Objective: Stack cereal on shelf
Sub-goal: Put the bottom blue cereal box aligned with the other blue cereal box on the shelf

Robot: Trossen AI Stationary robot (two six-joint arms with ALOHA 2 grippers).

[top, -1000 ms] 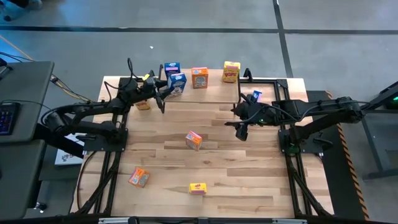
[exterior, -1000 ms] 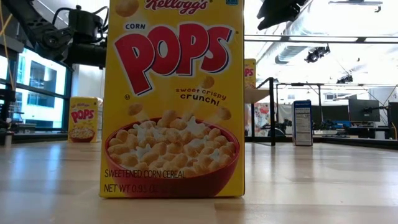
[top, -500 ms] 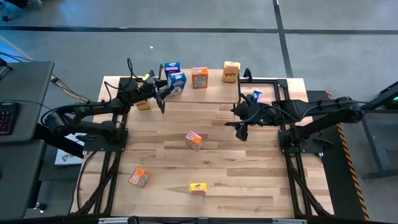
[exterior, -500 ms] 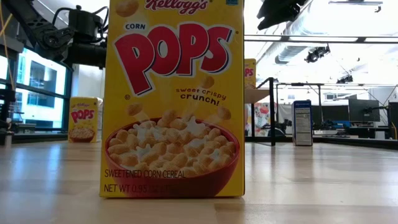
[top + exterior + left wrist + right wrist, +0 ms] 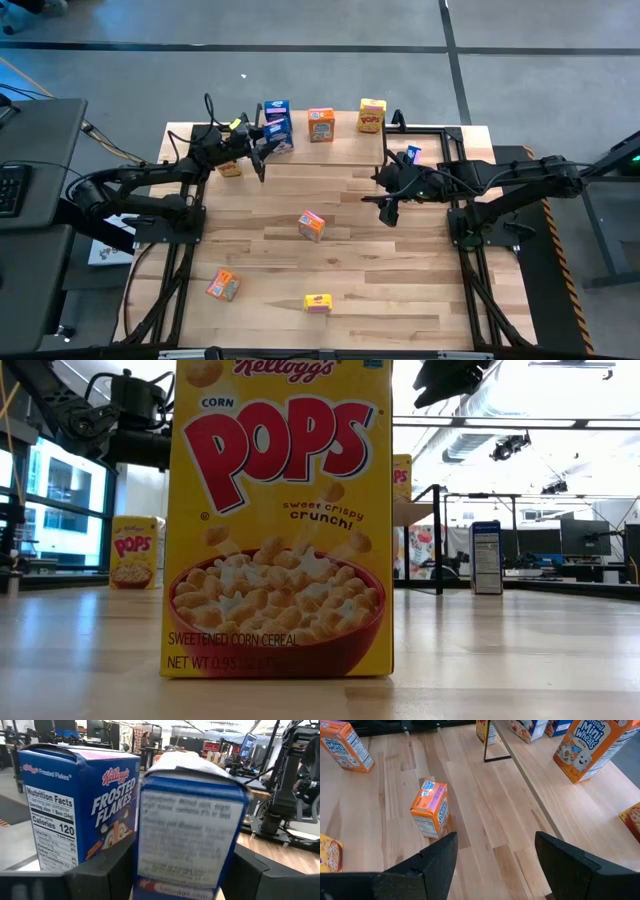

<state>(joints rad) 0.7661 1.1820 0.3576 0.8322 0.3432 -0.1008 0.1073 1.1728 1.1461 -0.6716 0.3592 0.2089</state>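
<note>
- The left gripper (image 5: 268, 147) has its fingers (image 5: 107, 870) opened around a blue cereal box (image 5: 187, 840), released on the left part of the shelf (image 5: 340, 150).
- Just beside the released box stands a second blue box (image 5: 75, 805), a Frosted Flakes one, upright on the shelf.
- Further along the shelf top stand an orange box (image 5: 321, 124) and a yellow box (image 5: 372, 115), apart from each other.
- The right gripper (image 5: 388, 212) hangs above the surface (image 5: 400, 290) near its right side, fingers (image 5: 437, 857) spread wide with nothing between them.
- Ahead of those fingers an orange box (image 5: 430, 809) stands on the surface near the middle.
- Another blue box (image 5: 411, 155) sits at the right, near the right arm.
- A yellow box (image 5: 229, 167) stands by the left arm.
- Toward the front edge lie an orange box (image 5: 223, 286) and a small yellow box (image 5: 318, 302).
</note>
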